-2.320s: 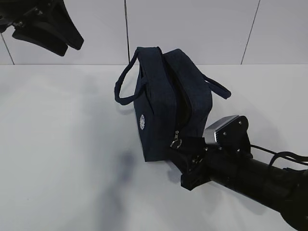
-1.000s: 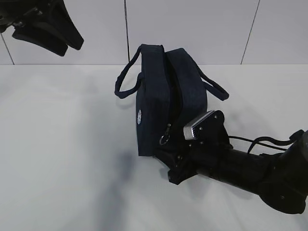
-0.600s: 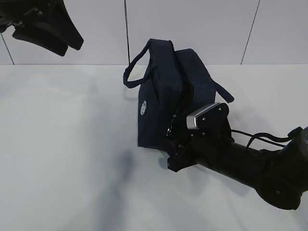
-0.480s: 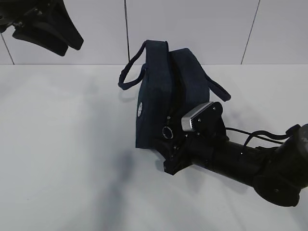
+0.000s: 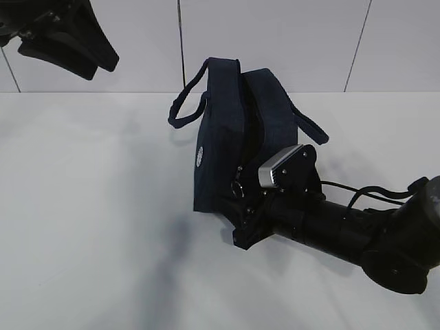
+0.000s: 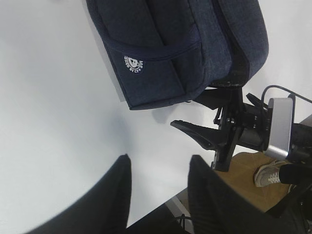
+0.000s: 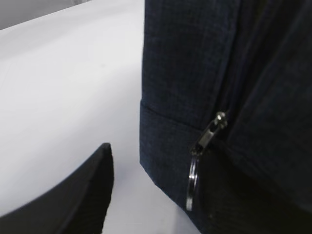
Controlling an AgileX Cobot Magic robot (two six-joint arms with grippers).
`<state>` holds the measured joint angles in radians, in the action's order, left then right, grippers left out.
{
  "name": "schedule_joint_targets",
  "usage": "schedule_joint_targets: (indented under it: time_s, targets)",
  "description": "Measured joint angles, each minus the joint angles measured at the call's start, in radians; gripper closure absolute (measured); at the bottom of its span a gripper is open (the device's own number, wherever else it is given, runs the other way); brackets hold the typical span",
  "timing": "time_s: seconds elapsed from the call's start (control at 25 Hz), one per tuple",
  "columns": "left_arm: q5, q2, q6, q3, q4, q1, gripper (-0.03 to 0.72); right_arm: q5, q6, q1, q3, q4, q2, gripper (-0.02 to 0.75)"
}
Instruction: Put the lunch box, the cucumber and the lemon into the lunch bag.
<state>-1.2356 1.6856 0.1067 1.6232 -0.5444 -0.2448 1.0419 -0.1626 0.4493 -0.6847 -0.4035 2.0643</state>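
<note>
The navy lunch bag (image 5: 227,137) stands on the white table, its white logo (image 5: 200,157) facing left and a dark gap running along its zipper line. My right gripper (image 5: 240,206) is open at the bag's near lower end. In the right wrist view the silver ring pull (image 7: 191,184) hangs from the slider between my open right gripper's (image 7: 165,170) fingers, close to the right one and not held. My left gripper (image 6: 160,163) is open and empty, raised high at the upper left (image 5: 69,41). The lunch box, the cucumber and the lemon are out of view.
The white table (image 5: 89,206) stretches to the left of the bag, with a tiled wall (image 5: 289,41) behind it. The bag's two loop handles (image 5: 182,113) stick out to either side. The table's front edge and a wooden floor (image 6: 248,170) show in the left wrist view.
My right gripper has moved left along the bag's near end. The bag has shifted and rocked leftward with it, and the ring pull has swung. The left arm has not moved.
</note>
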Motion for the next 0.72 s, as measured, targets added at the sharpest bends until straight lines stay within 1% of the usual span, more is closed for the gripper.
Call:
schedule_joint_targets:
  time_s: [0.44,0.72]
  targets:
    - [0.0,0.0,0.0,0.0,0.0,0.0,0.432,0.001,0.0,0.0,0.0,0.005,0.011,0.316]
    - [0.0,0.0,0.0,0.0,0.0,0.0,0.433,0.001,0.0,0.0,0.0,0.067,0.011,0.316]
